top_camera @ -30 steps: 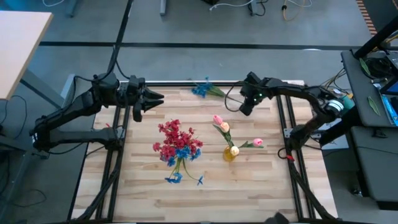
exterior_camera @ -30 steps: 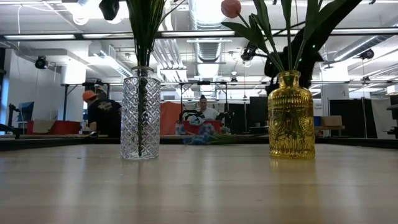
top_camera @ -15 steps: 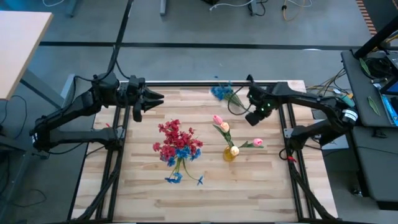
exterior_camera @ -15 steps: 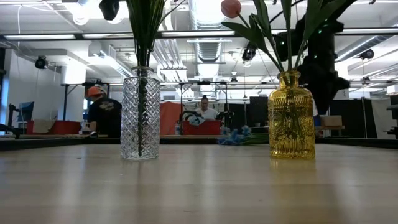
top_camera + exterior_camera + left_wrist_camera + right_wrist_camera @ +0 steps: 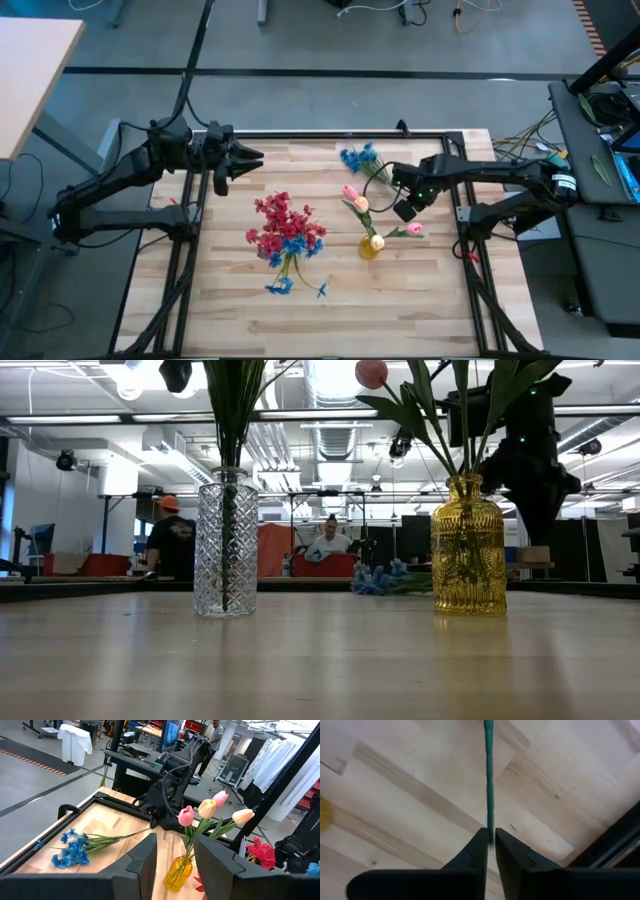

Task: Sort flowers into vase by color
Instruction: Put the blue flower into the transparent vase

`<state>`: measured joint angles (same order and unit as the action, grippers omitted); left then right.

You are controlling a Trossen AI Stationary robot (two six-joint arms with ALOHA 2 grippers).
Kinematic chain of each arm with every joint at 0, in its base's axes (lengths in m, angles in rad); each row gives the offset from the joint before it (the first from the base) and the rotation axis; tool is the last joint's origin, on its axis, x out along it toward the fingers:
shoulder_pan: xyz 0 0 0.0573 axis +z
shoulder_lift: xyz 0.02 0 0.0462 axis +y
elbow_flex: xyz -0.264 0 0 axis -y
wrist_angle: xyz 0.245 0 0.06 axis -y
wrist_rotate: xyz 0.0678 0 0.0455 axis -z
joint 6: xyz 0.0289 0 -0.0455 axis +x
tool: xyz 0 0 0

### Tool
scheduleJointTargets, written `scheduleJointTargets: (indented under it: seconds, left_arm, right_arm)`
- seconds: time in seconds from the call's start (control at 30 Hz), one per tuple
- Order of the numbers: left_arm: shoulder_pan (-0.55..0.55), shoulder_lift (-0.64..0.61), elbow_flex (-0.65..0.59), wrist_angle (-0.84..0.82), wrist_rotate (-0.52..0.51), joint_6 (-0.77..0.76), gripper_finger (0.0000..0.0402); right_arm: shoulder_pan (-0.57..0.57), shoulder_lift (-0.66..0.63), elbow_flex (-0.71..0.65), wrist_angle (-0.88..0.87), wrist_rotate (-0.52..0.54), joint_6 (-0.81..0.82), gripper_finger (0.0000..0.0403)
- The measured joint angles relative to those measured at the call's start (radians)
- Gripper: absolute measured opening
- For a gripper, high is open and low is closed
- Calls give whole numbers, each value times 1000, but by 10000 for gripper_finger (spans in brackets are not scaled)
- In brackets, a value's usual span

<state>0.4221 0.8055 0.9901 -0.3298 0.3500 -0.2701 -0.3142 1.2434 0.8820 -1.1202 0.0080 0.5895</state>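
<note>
Two matte black jointed arms of boxy links and rounded joints. Left gripper: two flat, tapered black fingers, smooth plastic. Right gripper: same dark build, a small green light on the wrist, black cable looping beside it.

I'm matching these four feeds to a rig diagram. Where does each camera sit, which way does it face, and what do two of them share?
High: overhead, straight down on the table; both arms, left gripper waiting at the far edge.
Low: table height, level toward the room; clear vase, yellow vase, right arm behind.
Left wrist: across the table past its own fingers.
Right wrist: down at the wood, right gripper shut on the blue flower stem.
Shared: high, low and left wrist all show the yellow vase and blue flower.
</note>
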Motion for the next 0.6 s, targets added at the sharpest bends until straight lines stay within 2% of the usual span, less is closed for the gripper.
scheduleJointTargets:
  seconds: [0.2, 0.3, 0.37, 0.6]
  left_arm:
    - [0, 0, 0, 0, 0, 0, 114]
    - [-1, 0, 0, 0, 0, 3, 114]
    - [-1, 0, 0, 0, 0, 4, 114]
    - [-3, 0, 0, 0, 0, 3, 114]
  right_arm:
    - [29, -6, -28, 2, 4, 28, 84]
    - [29, -6, -30, 13, 40, 25, 118]
    - [27, -6, -32, 51, 70, 15, 140]
    - [-1, 7, -36, 227, 71, -71, 207]
